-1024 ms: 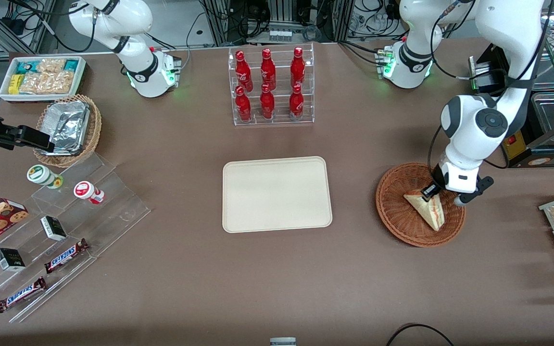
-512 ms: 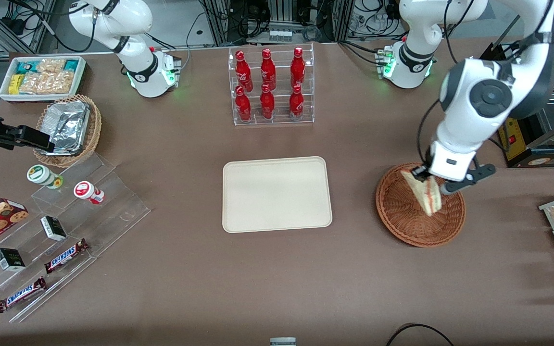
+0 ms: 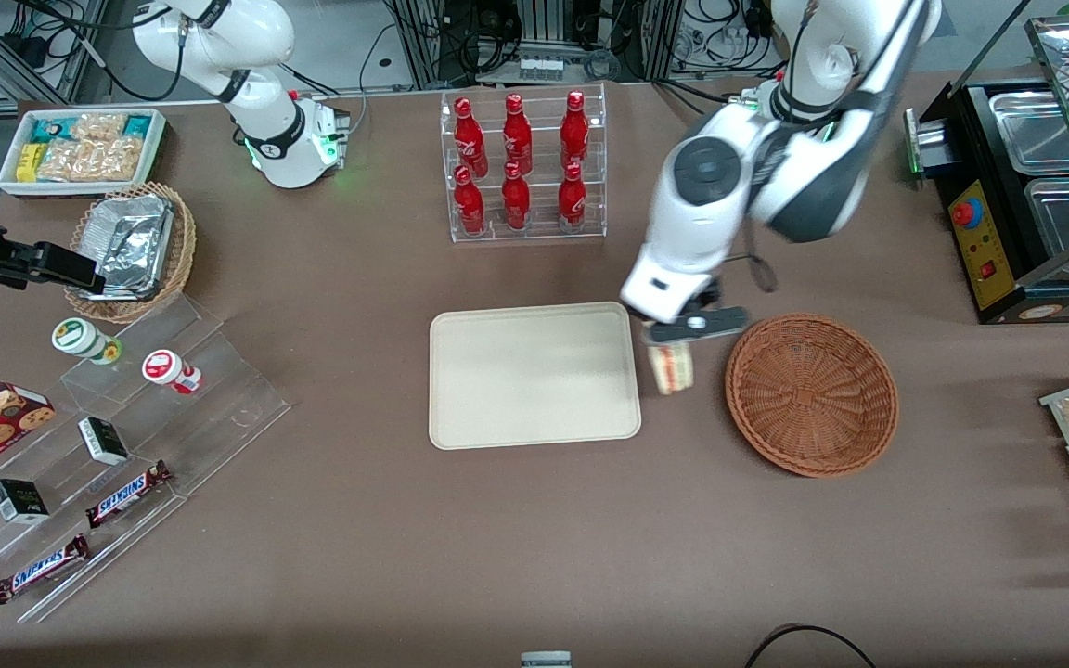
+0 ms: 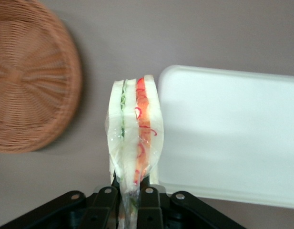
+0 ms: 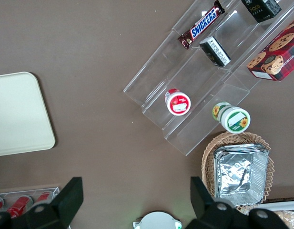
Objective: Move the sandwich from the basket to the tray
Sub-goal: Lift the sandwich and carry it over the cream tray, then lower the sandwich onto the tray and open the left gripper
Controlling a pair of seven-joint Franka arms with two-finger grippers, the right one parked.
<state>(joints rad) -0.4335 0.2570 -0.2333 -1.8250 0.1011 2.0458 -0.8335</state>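
The sandwich [image 3: 671,366] [image 4: 134,138], a wrapped wedge with red and green filling, hangs in the air between the reddish-brown basket [image 3: 811,393] [image 4: 27,76] and the cream tray [image 3: 534,375] [image 4: 232,133]. My left gripper [image 3: 674,343] [image 4: 133,198] is shut on its upper end, with one finger on each side of the wrap. The sandwich hangs over bare table just beside the tray's rim. The basket holds nothing.
A clear rack of red bottles [image 3: 521,165] stands farther from the front camera than the tray. A tan basket with foil containers [image 3: 131,249], a white snack bin [image 3: 82,148] and acrylic steps with snacks [image 3: 108,445] lie toward the parked arm's end.
The gripper has lifted the sandwich out of the basket and carried it sideways toward the tray. The basket is now bare.
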